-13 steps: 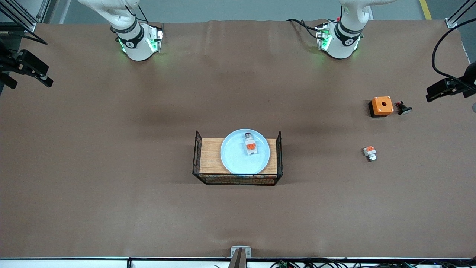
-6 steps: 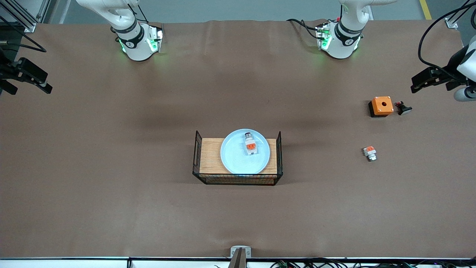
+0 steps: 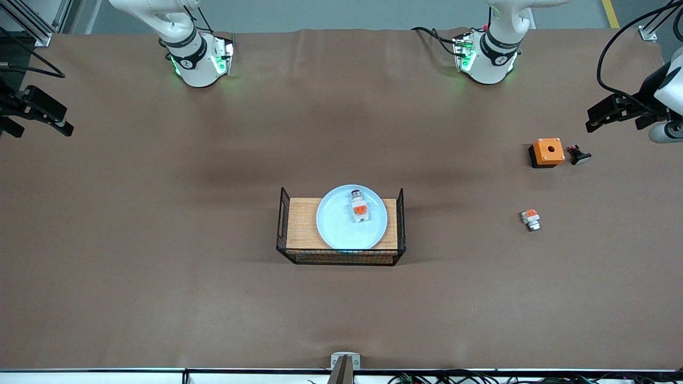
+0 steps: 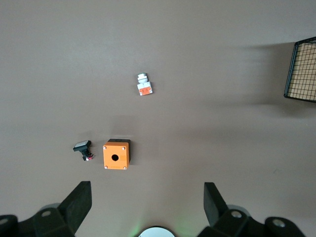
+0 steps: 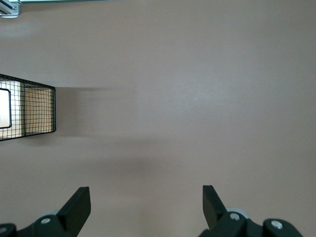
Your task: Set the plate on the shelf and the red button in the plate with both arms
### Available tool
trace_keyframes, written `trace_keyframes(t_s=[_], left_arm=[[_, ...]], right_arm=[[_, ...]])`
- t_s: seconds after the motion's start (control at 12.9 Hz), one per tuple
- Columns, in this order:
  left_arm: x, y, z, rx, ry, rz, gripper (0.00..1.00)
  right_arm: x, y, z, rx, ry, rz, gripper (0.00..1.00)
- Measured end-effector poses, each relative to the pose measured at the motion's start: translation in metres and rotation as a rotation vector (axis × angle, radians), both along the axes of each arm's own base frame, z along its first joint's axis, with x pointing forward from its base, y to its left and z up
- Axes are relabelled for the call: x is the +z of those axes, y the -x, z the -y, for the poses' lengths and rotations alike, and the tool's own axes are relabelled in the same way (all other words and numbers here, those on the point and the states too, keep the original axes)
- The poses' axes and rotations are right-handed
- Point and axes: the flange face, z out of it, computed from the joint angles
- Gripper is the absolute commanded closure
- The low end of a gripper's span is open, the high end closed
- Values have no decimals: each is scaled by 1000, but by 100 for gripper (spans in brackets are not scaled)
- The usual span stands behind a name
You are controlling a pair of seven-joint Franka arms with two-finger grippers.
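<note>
Wide tabletop covered in matte brown sheet [image 3: 160, 240], faint creases running along its length. Grey floor strip [image 3: 347, 13] above the top edge, with a yellow line [image 3: 608, 13] near one corner. Aluminium frame posts [image 3: 32, 24] at the top corners. Black cables [image 3: 480, 377] along the bottom edge. Even overhead light, soft shadows.

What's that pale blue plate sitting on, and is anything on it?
The plate rests on a wooden tray with wire-mesh ends. On it lies the red button, a small white piece with an orange-red square. The wood beneath the plate is hidden.
</note>
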Motion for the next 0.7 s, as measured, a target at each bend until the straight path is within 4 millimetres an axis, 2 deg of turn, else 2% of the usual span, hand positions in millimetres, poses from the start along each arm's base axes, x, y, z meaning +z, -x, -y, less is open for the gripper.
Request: trace_keyframes(t_s=[0.31, 0.7], left_arm=[[0, 1, 20, -37, -1, 0, 0], [0, 1, 22, -40, -1, 1, 0]], right_arm=[[0, -21, 0, 2, 2, -34, 0], [3, -27, 1, -1, 3, -30, 0]])
